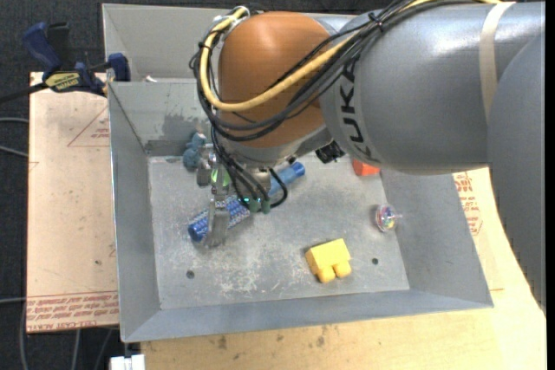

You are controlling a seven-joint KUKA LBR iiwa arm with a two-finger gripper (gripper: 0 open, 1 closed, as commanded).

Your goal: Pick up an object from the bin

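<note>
Hovering low: claw [223, 217], grip state I cannot tell, at blue ridged piece [202, 228], left floor of bin [130, 204]; I'd centre over it before closing.

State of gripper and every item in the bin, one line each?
gripper: low, at the blue ridged piece.
blue ridged piece: lying left of centre, under the gripper; not seen held.
yellow block: lying free, front.
shiny bead: lying free, right.
orange piece: partly hidden by the arm.
grey-blue piece: lying back left.

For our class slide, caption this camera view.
Arm low over a blue ridged piece; yellow block apart in grey bin.
</note>
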